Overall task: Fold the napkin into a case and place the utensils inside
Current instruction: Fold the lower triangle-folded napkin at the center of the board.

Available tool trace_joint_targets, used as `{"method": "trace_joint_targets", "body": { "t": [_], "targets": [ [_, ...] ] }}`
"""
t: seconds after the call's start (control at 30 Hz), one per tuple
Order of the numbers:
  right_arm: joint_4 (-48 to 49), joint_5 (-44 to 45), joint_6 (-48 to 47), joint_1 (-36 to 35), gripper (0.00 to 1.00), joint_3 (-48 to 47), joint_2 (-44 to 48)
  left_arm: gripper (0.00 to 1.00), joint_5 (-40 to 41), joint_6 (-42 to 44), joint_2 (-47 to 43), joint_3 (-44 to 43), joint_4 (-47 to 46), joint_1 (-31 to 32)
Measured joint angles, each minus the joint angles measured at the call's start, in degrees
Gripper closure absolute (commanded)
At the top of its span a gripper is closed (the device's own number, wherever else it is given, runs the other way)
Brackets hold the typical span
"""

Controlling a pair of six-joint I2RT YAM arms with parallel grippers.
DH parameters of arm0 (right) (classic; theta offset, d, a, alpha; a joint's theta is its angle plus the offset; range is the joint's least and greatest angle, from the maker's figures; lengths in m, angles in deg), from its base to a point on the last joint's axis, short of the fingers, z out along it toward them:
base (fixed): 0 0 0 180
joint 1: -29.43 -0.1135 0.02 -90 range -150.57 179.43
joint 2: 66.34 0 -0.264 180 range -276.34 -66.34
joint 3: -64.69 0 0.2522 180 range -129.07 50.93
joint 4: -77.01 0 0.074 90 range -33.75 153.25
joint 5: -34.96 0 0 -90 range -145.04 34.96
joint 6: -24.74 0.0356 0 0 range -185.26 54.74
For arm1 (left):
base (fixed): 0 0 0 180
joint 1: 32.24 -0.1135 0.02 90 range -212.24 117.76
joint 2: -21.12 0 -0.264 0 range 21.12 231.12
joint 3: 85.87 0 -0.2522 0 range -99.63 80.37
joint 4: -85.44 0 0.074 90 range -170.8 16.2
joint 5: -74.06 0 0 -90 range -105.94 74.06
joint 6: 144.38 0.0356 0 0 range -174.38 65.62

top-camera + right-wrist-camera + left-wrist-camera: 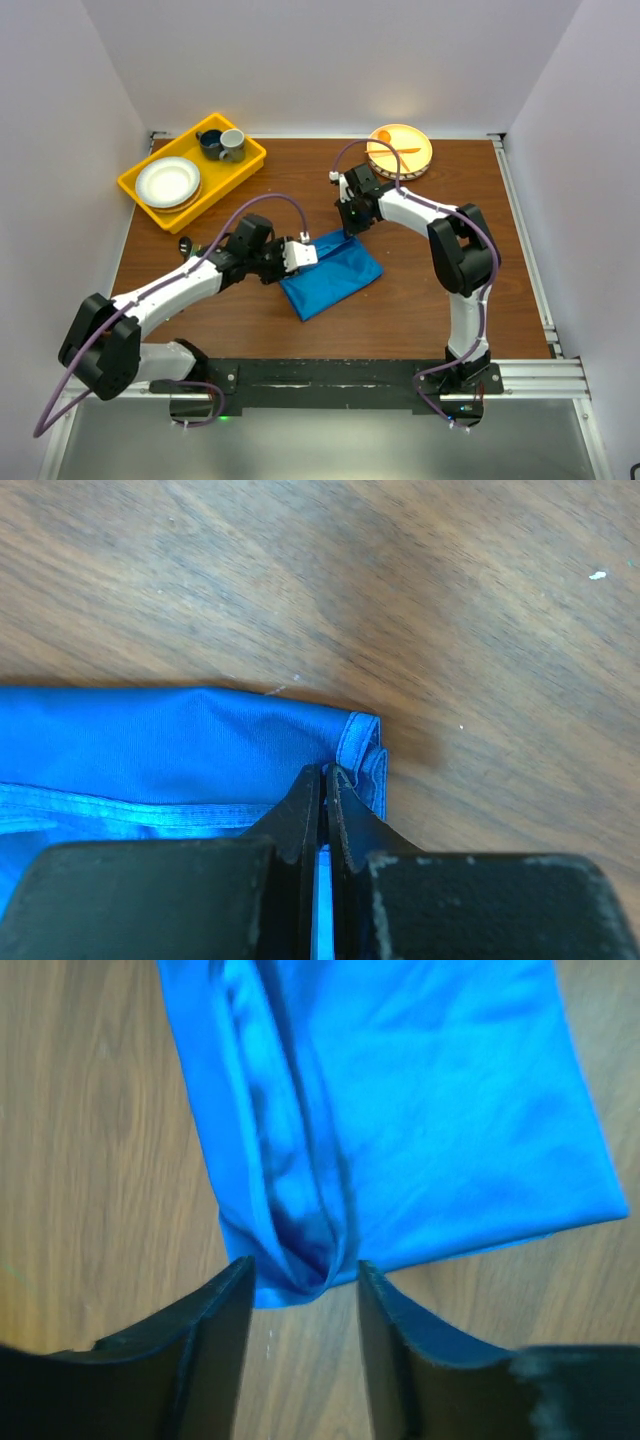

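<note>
Your left gripper (303,1272) stands released, its jaws astride a raised fold of the blue napkin (335,272) mid-table. Your right gripper (325,780) pinches the napkin's far corner. The table (420,300) is brown wood, with a yellow tray (215,175) back left, an orange plate (420,162) back right, and pale walls (320,60) around.

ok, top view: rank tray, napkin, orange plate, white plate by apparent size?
1. tray
2. napkin
3. orange plate and white plate: look about alike, so not ranked.
</note>
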Motion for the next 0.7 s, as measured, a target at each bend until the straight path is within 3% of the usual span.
{"method": "trace_joint_targets", "body": {
  "t": [0.13, 0.43, 0.6, 0.7],
  "targets": [
    [0.0, 0.02, 0.04, 0.7, 1.0, 0.52, 0.35, 0.7, -1.25, 0.26, 0.61, -0.5, 0.31, 3.61],
    [-2.6, 0.09, 0.31, 2.45, 1.0, 2.78, 2.78, 0.83, -1.22, 4.66, 11.98, -0.63, 2.64, 8.07],
    [-4.31, 0.17, 0.28, 2.67, 1.0, 4.11, 4.79, 0.86, 0.02, 8.5, 12.94, -1.22, 2.86, 7.61],
    [-5.03, 0.24, 0.28, 2.82, 1.0, 4.96, 5.95, 0.82, -0.04, 11.28, 12.96, -1.27, 3.21, 5.88]
  ]
}}
